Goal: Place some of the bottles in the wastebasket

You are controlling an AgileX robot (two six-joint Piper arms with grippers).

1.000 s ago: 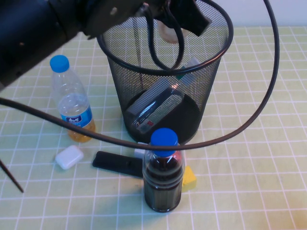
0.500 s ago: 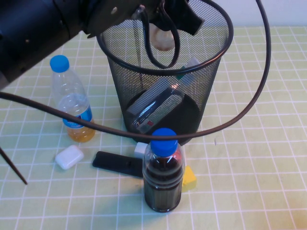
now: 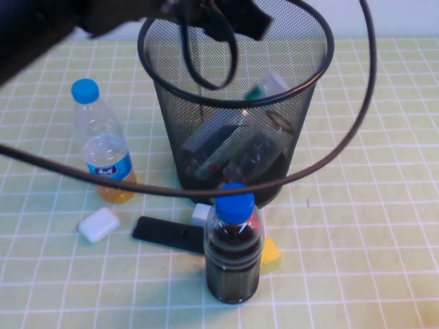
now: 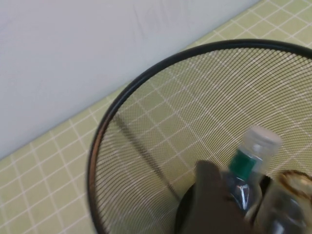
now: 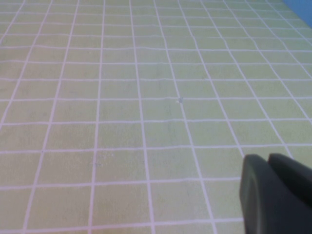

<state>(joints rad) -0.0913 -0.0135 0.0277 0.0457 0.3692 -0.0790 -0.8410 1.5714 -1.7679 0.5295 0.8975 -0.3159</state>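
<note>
- I take the wastebasket (image 3: 236,103) as my landmark; it stands upright on the green checked table (image 3: 363,240).
- Both bottles lie inside the wastebasket, tilted against each other at its base: the taller bottle (image 3: 219,137) with its white cap and green neck band toward the far wall, and the short bottle (image 3: 257,156) just beside it.
- In my left wrist view the taller bottle's cap (image 4: 261,141) points up along the mesh wall, with the short bottle (image 4: 287,204) touching it.
- My left gripper (image 3: 236,17) hovers over the wastebasket's far rim; it holds nothing, but I cannot tell how far its jaws stand apart.
- My right gripper (image 5: 278,195) sits low over bare table well away from the wastebasket; I see only a dark edge of it and cannot tell its jaw state.
- Outside the wastebasket, a blue-capped bottle of dark liquid (image 3: 233,250) stands just in front.
</note>
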